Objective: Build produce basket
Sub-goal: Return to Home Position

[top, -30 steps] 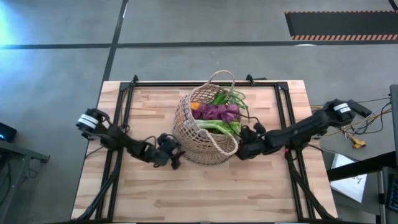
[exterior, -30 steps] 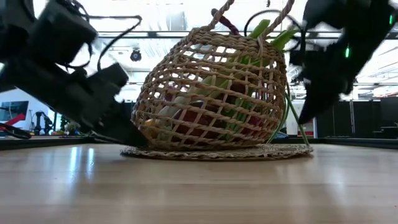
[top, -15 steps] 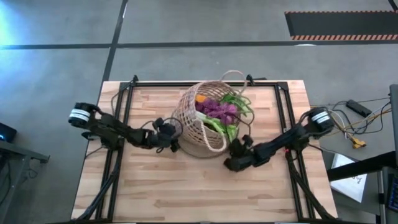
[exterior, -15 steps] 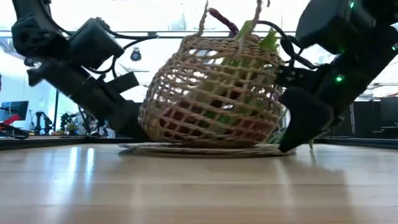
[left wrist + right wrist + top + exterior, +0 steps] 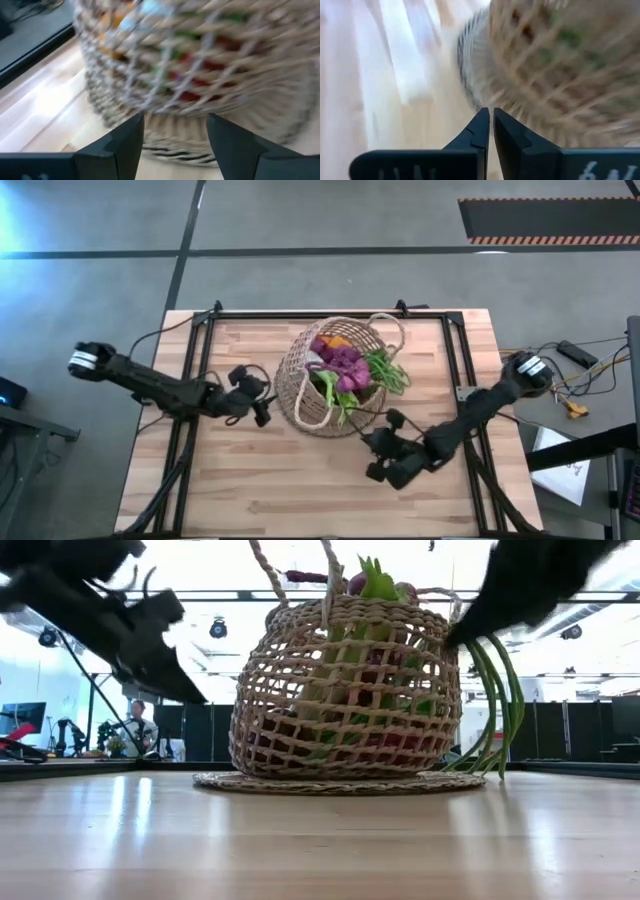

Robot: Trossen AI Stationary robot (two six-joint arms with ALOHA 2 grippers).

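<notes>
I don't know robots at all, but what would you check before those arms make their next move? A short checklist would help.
1. The basket stands upright on the woven disc: ok.
2. The produce is inside the basket: ok, though green stalks hang over the side.
3. The left claw is open, empty and apart from the basket: ok.
4. The right claw is shut on nothing and apart from the basket: ok.
5. The hanging stalks are free of the right arm: cannot tell.
</notes>
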